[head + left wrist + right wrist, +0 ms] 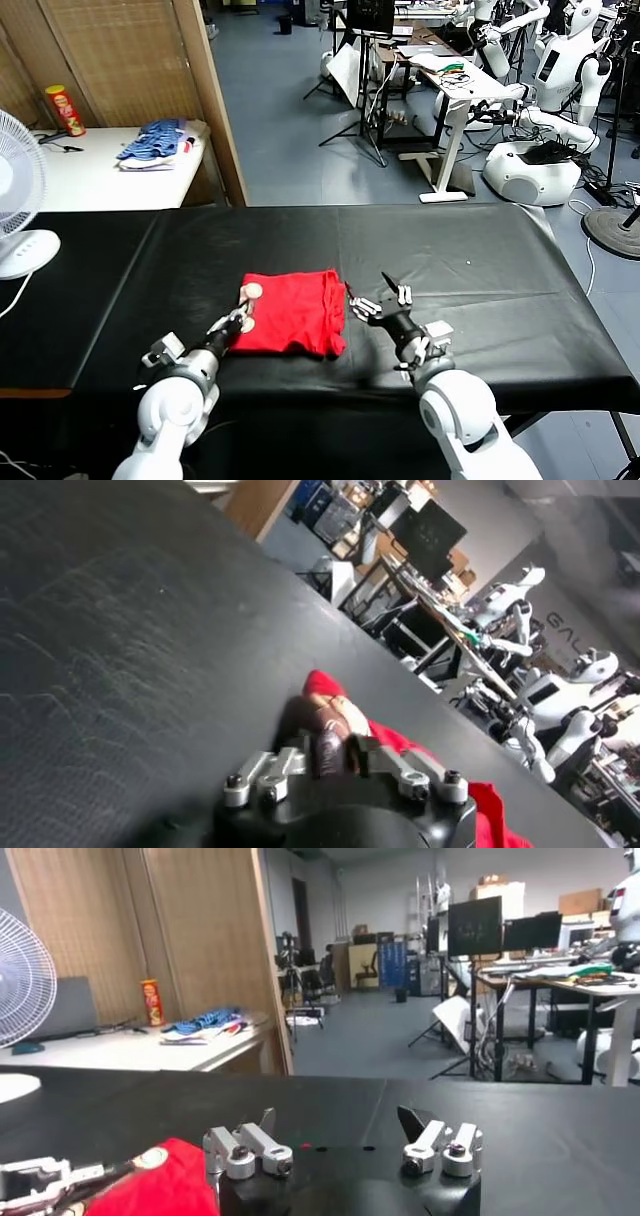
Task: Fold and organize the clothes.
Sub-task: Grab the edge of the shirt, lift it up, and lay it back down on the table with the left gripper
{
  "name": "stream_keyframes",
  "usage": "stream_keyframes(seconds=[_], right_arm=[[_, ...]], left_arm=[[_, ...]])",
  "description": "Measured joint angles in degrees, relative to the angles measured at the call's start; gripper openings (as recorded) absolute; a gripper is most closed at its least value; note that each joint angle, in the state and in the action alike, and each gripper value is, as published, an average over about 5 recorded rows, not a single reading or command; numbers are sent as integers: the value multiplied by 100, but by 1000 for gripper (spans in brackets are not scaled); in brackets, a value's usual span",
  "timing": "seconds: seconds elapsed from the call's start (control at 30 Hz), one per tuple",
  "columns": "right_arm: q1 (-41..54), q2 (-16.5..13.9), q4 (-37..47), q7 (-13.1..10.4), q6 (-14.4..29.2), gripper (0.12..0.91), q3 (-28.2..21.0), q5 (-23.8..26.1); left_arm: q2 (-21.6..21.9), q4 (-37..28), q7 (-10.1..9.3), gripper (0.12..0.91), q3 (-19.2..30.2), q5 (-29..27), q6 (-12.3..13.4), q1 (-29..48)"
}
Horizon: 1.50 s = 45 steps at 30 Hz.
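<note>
Right, my readout from the remote station:

T-shirt: I see the red T-shirt [295,312] folded into a rough rectangle, lying flat on the black worktop [470,265] near its front edge, between my two arms.

Left pincer: my left pincer [246,303] sits at the shirt's left edge, with its fingers drawn together on the red cloth. From the left wrist camera I see the fingertips [328,742] pinched over a small bunch of the fabric at that edge.

Right pincer: my right pincer [377,298] hangs just beside the shirt's right edge, its fingers spread wide and holding nothing. From the right wrist camera the two fingers stand well apart, with bare black worktop between them and the shirt's red corner [160,1183] off to one side.

Shirt print: I can see some pale print on the face turned upward.

Surroundings: a white fan [18,205] stands at the far left of the worktop. Behind it, a white side table [90,180] carries a blue striped cloth pile [155,142] and a red can [65,110].
</note>
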<state>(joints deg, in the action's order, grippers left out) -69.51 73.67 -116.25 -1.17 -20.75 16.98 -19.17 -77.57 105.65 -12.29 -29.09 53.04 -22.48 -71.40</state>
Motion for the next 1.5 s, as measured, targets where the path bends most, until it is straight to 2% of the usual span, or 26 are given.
stream_keyframes(seconds=[0.1, 0.23, 0.3, 0.53, 0.77, 0.9, 1.0, 1.1, 1.3, 1.5], right_arm=[[-84, 17, -60, -138, -189, 798, 71, 171], [-236, 18, -149, -284, -490, 798, 202, 438], [-333, 14, -208, -311, -577, 798, 289, 499], [-599, 36, -331, -320, -672, 798, 483, 626], [-632, 69, -332, -326, -702, 798, 463, 740], [-659, 97, -328, -319, -701, 798, 444, 768], [-704, 89, -349, -312, -702, 798, 465, 809], [-771, 55, -398, -307, -702, 798, 529, 822], [-909, 1, -483, -294, -729, 798, 651, 820], [-941, -58, -510, -164, -790, 798, 609, 759]], left_arm=[[46, 68, -87, 140, 18, -315, -46, 13], [250, 149, -222, 137, 40, -779, -172, 65], [460, 187, -227, 137, 25, -1032, -218, 95], [1571, 421, -122, 137, -258, -2025, -429, -30], [2893, 747, -32, 137, -885, -2907, -450, -484], [3285, 1001, -62, 137, -1133, -3277, -458, -695], [3291, 1231, -90, 137, -1059, -3249, -438, -732], [3117, 1428, -145, 137, -798, -2906, -367, -695], [2560, 1631, -465, 137, 63, -2042, -300, -430], [2040, 1584, -624, 138, 889, -1780, -187, -154]])
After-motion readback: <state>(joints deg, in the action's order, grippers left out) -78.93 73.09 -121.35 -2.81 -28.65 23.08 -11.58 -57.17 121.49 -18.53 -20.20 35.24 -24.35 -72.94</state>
